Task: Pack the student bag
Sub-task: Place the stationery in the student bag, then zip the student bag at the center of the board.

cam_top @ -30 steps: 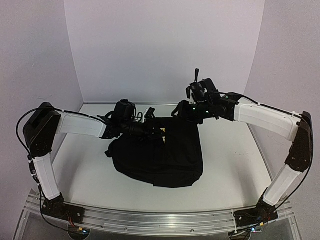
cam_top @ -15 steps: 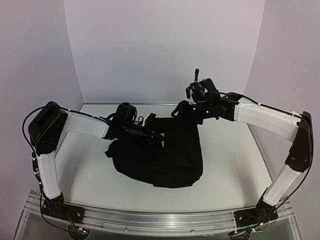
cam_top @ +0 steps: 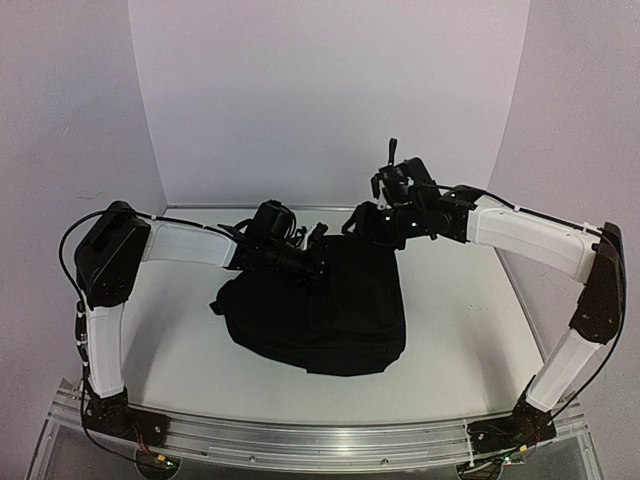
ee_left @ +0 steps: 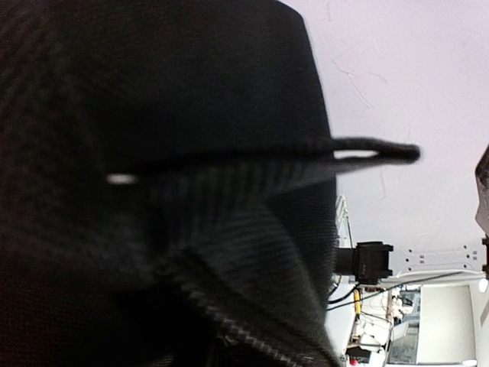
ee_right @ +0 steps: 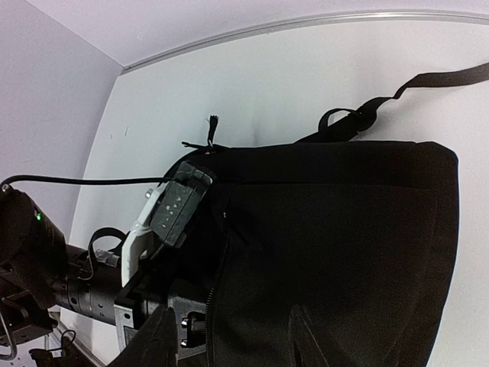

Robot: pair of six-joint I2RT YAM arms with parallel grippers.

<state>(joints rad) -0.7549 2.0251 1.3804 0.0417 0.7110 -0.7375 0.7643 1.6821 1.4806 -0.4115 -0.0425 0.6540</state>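
My left gripper (cam_top: 318,257) nearly closed, student bag (cam_top: 330,320) fabric right against it. My right gripper (cam_top: 355,222) half-spread, bag just beneath; can't tell if gripping.

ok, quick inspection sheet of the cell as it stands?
Surface: white table, bag on it.
Job's things: student bag, black, lying mid-table, strap trailing onto table.
Clutter: nothing seen.
Grippers: left gripper closed over bag's upper middle, seemingly pinching fabric; right gripper at far-right corner, jaws apart, grip unclear.
Cables: black cable runs to left gripper, above table.
Surroundings: plain white walls; aluminium rail along near edge.
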